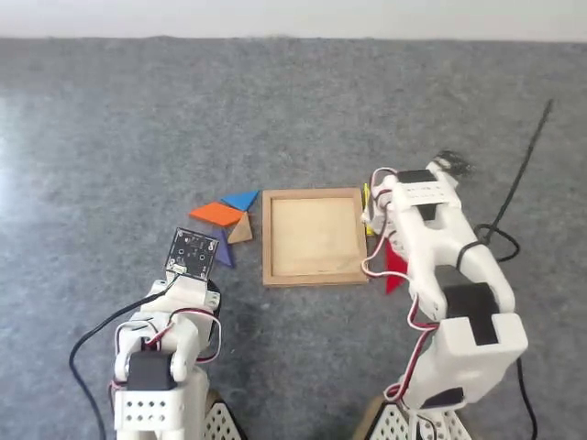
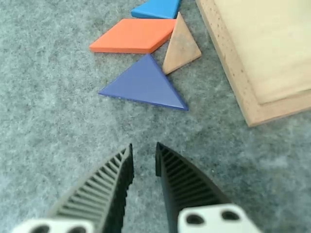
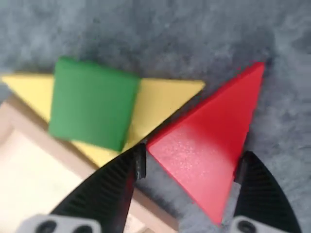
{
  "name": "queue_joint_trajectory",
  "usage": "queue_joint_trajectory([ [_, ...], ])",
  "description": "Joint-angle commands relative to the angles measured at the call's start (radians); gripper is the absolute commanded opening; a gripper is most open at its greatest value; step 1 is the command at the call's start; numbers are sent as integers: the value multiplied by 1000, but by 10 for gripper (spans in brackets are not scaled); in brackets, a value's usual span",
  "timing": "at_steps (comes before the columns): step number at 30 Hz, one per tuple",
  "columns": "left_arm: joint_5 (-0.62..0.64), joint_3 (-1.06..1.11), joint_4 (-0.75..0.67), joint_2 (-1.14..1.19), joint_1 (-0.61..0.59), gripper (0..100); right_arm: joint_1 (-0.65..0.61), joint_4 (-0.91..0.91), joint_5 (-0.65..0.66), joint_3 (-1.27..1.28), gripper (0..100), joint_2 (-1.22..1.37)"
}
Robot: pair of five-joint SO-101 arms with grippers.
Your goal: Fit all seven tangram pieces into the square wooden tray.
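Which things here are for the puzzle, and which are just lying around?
For the puzzle: wooden tray, blue triangle, orange parallelogram, tan triangle, purple triangle, green square, yellow triangle, red triangle.
Just lying about: black cable.

Soft, even light, seemingly from overhead; shadows faint.

Soft, fuzzy gray cloth spread flat all over the table, with tiny lighter and darker specks, the same woolly gray up close in both wrist views. Along the far edge, a thin pale strip, plain and whitish, too little of it to tell wall from floor. Over on the left side, a brighter patch on the cloth, and soft, even light everywhere else with only faint shadows.
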Motion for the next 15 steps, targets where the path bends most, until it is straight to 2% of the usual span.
queue_joint_trajectory([
  [1, -3, -8, 6, -23, -2, 80, 107, -7, 29, -34, 299, 19],
  [5, -3, -8, 6, -23, -2, 80, 176, 36, 100, -44, 299, 51],
  [11, -3, -8, 6, -23, -2, 80, 288, 260, 250, -172, 299, 61],
  [15, -3, -8, 6, -23, -2, 80, 360, 294, 298, -201, 299, 58],
])
